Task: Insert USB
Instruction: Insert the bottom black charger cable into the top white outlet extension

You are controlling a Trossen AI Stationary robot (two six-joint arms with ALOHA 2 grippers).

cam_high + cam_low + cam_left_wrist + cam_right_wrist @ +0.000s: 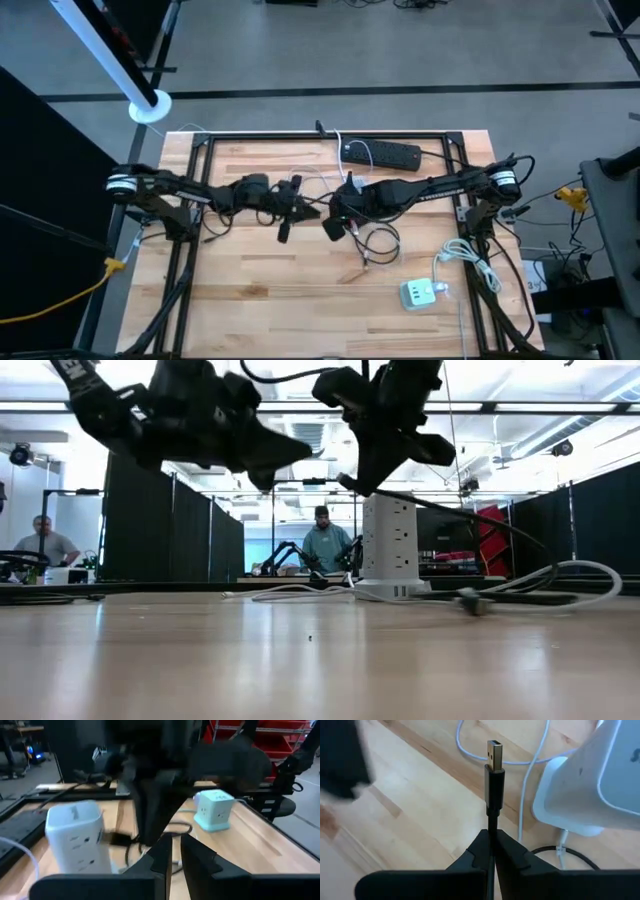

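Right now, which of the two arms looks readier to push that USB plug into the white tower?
The right. Its gripper already pinches the black cable with the USB plug sticking out, close to the white power tower. The left gripper holds nothing.

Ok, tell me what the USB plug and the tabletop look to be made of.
USB plug: its tip looks like shiny gold-toned metal, with a matte black body behind, probably molded plastic. The right end effector grips its cable. Tabletop: pale wood in joined strips with visible grain, likely butcher block with a smooth, slightly glossy finish.
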